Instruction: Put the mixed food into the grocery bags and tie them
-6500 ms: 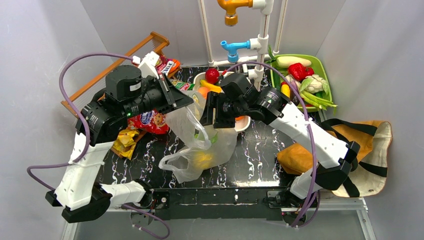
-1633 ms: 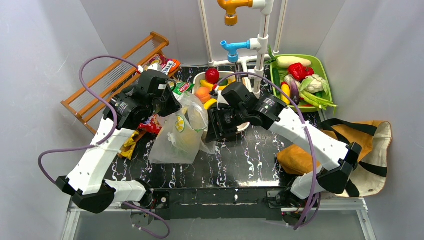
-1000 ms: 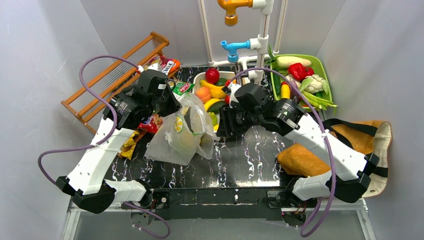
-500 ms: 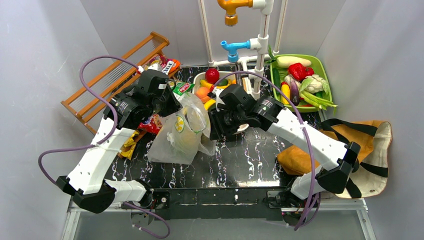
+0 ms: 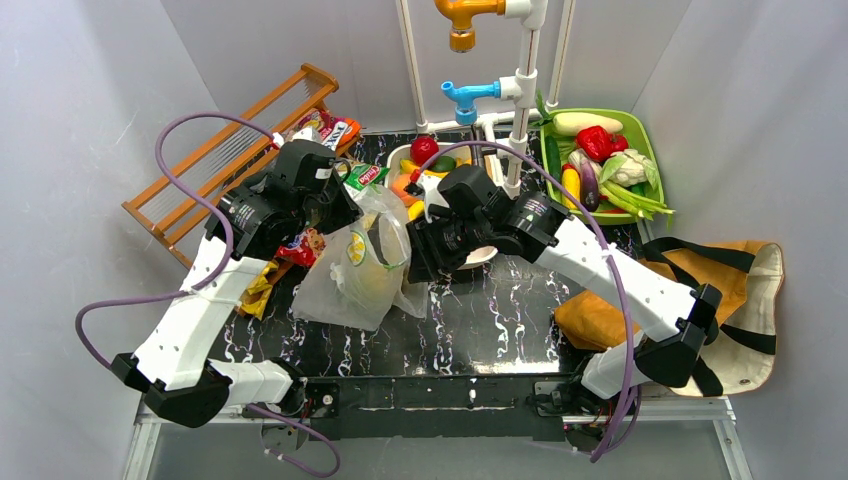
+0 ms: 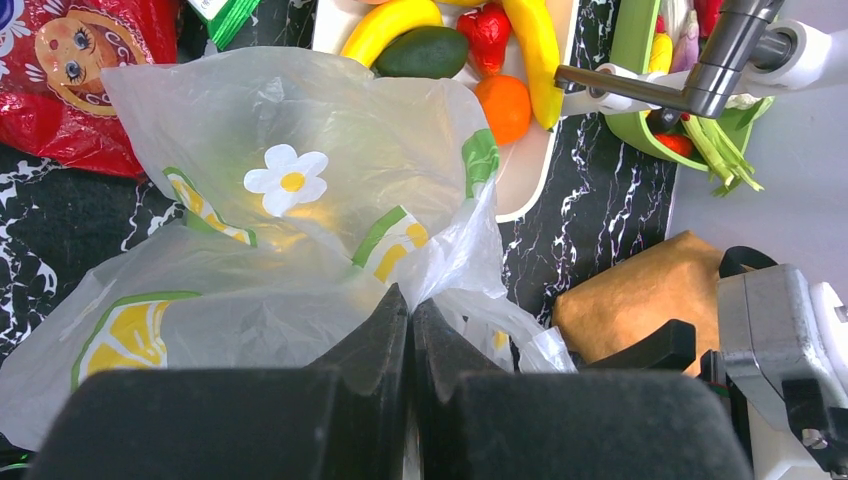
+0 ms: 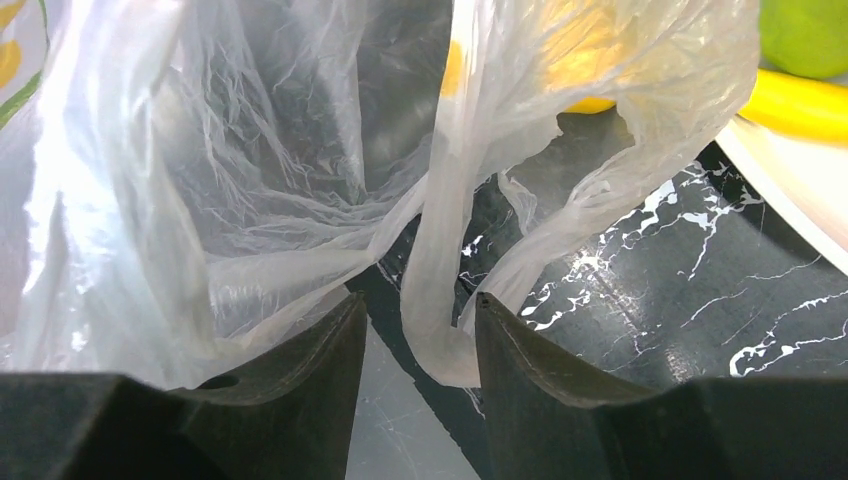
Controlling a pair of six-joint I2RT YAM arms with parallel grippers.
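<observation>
The clear plastic bag (image 5: pixel 360 270) printed with lemon slices and flowers stands on the black marbled table, with yellow fruit inside. My left gripper (image 6: pixel 411 297) is shut on the bag's left handle and holds it up. My right gripper (image 7: pixel 420 305) is open; the bag's other handle loop (image 7: pixel 440 330) hangs between its jaws. Toy fruit fills the white tray (image 5: pixel 480 254): a red apple (image 5: pixel 424 150), bananas (image 6: pixel 385 25), an avocado (image 6: pixel 425 52) and an orange (image 6: pixel 503 95). The tan tote (image 5: pixel 725 300) lies at the right.
A green tray (image 5: pixel 648 150) of toy vegetables stands at the back right. Snack packets (image 5: pixel 300 245) lie left of the bag, by a wooden rack (image 5: pixel 215 160). White pipes with blue and orange taps (image 5: pixel 470 95) rise at the back.
My right gripper has moved down a little at the bag's right handle. My left gripper has let go of the bag, gripped it again and moved down.
</observation>
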